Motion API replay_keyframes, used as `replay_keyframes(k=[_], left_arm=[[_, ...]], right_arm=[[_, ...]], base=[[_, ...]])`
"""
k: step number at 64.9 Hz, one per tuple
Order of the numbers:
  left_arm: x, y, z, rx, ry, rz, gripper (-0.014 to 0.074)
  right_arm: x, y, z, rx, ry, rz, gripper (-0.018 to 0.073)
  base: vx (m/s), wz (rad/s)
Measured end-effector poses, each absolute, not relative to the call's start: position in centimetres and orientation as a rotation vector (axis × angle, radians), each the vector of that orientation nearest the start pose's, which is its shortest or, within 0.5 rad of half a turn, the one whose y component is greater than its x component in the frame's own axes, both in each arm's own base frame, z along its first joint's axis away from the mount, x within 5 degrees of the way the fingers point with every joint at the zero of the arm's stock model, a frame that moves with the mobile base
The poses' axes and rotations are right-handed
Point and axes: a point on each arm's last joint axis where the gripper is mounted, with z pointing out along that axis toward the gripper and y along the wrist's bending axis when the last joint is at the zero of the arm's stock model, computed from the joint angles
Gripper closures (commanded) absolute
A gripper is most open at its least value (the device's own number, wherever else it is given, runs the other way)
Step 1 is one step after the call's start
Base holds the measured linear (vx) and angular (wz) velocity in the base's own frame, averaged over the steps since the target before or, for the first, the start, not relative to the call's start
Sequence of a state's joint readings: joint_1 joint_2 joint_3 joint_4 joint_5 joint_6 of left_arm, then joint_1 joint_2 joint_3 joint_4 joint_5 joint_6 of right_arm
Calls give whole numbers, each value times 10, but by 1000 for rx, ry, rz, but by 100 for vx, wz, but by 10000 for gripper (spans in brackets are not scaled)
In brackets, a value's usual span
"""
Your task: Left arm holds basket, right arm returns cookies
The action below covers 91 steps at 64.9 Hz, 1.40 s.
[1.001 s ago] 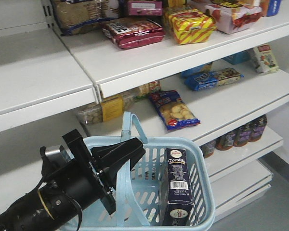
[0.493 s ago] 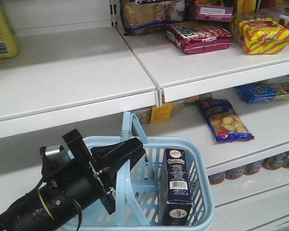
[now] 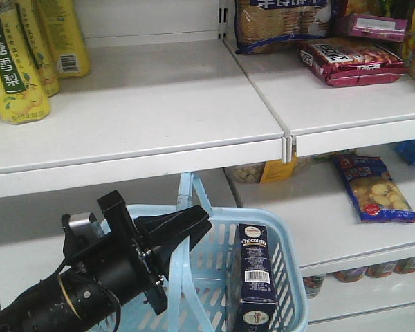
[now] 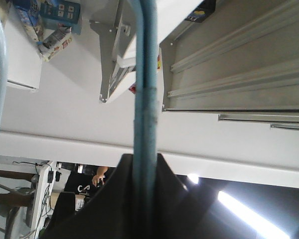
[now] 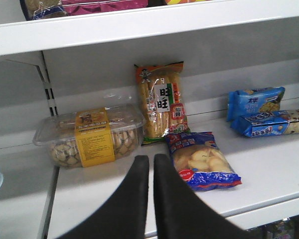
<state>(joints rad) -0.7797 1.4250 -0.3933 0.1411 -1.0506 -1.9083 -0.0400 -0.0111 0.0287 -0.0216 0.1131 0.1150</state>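
The left gripper is clamped tight on one flat handle of the basket. In the left wrist view the two black fingers squeeze the light-blue handle from both sides, and the handle runs straight up to 12 o'clock. The left arm comes in from 7 o'clock in the front view, with a silver knob on top.

The basket hangs low in the front view, at about 6 o'clock. The cookie box stands up tall inside it, by the wall on the 3 o'clock side of the gripper. The box is dark blue with a white barcode patch.

The right gripper has its two black fingers pushed almost together, with only a thin slit between them. There is nothing in that slit. It points at a white shelf. At 11 o'clock from its tips sits a clear tub with a yellow label. At 12 o'clock a tall orange pack leans on the back wall. At 2 o'clock, just beside the tips, lies a blue bag of round crackers.

In the front view yellow bottles stand on the top shelf at 10 o'clock, and a red pack lies at 2 o'clock.
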Motion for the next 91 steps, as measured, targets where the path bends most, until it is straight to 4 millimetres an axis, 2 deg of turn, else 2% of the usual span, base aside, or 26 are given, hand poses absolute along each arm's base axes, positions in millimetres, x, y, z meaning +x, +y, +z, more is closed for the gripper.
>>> replay_keyframes(k=[91], left_arm=[[172,-184,228,-862,1703,-2093,599]], right_arm=[[57,-2,194,110,1611,39,565]], base=[[-1,17]])
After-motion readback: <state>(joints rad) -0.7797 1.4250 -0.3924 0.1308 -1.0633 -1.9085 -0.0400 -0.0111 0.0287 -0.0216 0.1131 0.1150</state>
